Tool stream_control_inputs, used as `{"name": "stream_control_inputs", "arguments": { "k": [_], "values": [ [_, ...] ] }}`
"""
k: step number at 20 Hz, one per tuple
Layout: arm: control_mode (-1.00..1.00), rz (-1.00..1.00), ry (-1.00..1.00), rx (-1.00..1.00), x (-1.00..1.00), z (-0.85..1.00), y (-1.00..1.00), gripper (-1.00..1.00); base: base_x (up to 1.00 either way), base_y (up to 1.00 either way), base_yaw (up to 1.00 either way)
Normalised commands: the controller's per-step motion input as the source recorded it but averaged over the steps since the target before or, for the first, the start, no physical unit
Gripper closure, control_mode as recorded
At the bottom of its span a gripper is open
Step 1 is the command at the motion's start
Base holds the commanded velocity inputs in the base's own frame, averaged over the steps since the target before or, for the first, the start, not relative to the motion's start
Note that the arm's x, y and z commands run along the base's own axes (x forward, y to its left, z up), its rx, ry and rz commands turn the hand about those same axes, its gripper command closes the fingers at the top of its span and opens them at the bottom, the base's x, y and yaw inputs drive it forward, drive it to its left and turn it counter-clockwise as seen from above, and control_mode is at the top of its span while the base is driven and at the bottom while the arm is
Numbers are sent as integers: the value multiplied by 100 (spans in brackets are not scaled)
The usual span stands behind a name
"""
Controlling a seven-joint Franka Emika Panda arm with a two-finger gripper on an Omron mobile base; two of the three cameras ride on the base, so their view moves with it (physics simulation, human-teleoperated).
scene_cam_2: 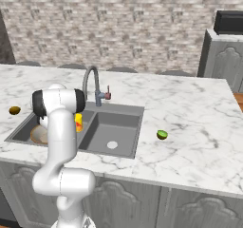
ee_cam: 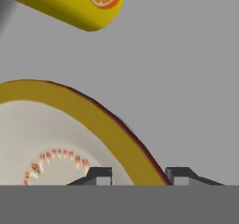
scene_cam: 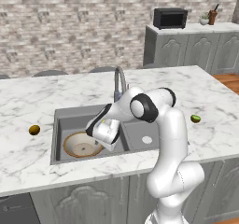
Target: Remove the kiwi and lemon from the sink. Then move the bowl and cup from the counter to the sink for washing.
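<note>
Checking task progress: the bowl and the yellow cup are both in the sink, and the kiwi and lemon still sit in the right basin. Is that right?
Not quite. The bowl and cup are in the sink, but the two fruits are out on the counter: the green one right of the sink, the golden-brown one left of it, as the left base view shows.

Tan bowl (scene_cam: 80, 145) sat upright in left basin of sink (scene_cam: 135, 133); yellow cup (scene_cam_2: 78, 122) beside it; both fruits on table (scene_cam_2: 190, 122).

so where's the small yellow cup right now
The small yellow cup is inside the dark grey sink's left basin, beside the tan shallow bowl, next to the white arm.
</note>
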Motion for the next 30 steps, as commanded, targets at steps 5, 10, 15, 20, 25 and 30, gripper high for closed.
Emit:
{"name": "stream_control_inputs", "arguments": {
  "k": [5, 10, 15, 20, 25, 30],
  "values": [
    [-100, 0, 0, 0, 0, -21, 7, 100, 0, 0, 0],
    [-100, 0, 0, -1, 0, -22, 7, 100, 0, 0, 0],
    [-100, 0, 0, -3, 0, -21, 3, -100, 0, 0, 0],
    [-100, 0, 0, -6, -4, -14, 0, -100, 0, 0, 0],
    [-100, 0, 1, -4, -5, 3, 0, -100, 0, 0, 0],
    [-100, 0, 0, -1, -5, 19, 0, -100, 0, 0, 0]
  ]
}}
